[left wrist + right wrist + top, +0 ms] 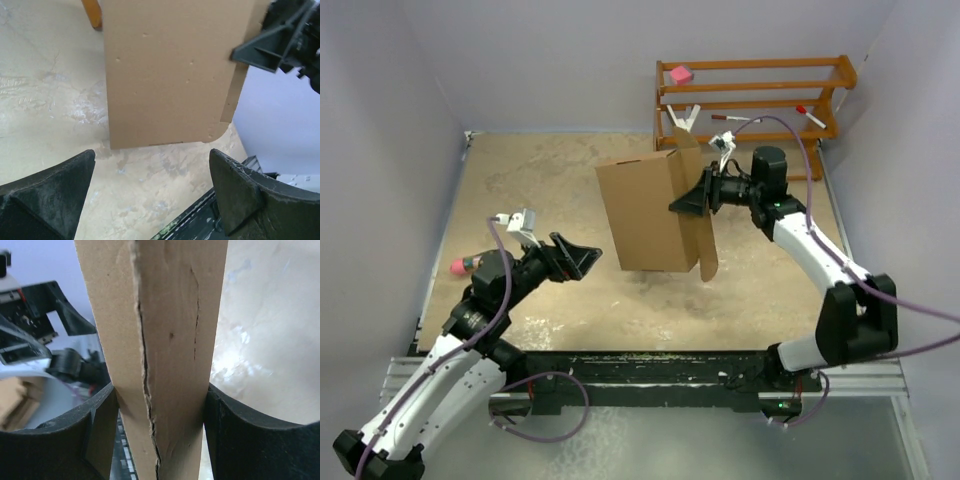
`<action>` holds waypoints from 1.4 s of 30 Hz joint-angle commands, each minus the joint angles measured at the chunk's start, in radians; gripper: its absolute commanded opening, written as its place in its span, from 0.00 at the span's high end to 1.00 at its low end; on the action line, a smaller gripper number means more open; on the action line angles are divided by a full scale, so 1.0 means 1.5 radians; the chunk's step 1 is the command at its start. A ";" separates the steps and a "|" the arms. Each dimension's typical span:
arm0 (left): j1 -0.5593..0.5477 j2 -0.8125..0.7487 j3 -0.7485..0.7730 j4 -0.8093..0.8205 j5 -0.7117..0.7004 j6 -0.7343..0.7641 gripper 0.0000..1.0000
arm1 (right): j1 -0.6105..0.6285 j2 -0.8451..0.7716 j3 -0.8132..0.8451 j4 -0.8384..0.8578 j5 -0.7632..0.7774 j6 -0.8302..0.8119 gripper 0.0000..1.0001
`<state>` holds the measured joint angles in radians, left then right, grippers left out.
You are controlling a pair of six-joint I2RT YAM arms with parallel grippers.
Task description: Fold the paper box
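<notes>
The paper box (645, 210) is a folded brown cardboard piece held up in the air above the middle of the table, with a flap (705, 235) hanging on its right side. My right gripper (692, 198) is shut on the box's right edge. In the right wrist view both pads press the doubled cardboard (160, 340) between them (160, 395). My left gripper (582, 258) stands open to the left of the box and lower, apart from it. The left wrist view shows the box's flat face (170, 70) ahead of my empty open fingers (152, 160), with the right gripper (265, 50) at its upper right.
A wooden rack (750, 95) stands at the back right, with a pink block (681, 74) on top and small white and red pieces on its rails. A pink object (465, 265) lies beside my left arm. A black rail (650, 365) runs along the near table edge.
</notes>
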<state>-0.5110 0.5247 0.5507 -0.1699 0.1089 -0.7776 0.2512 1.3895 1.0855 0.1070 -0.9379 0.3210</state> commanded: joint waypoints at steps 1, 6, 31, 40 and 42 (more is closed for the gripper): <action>0.002 0.010 -0.006 0.070 0.052 0.067 0.02 | -0.038 0.056 -0.045 0.217 -0.126 0.298 0.60; 0.002 0.050 -0.018 0.059 0.034 0.045 0.02 | -0.054 0.154 -0.104 0.326 -0.117 0.416 0.60; 0.002 0.214 0.011 0.048 0.019 0.025 0.02 | -0.053 0.291 -0.151 0.273 -0.005 0.369 0.40; 0.002 0.265 0.028 0.045 0.013 0.047 0.02 | -0.053 0.292 -0.122 0.173 0.051 0.276 0.11; 0.002 0.277 0.037 0.036 0.012 0.054 0.02 | -0.053 0.281 -0.111 0.142 0.080 0.258 0.07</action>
<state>-0.5110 0.9287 0.5457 -0.1341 0.1341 -0.7216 0.1692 1.8469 0.8639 0.4091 -0.8917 0.8131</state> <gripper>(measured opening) 0.980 0.894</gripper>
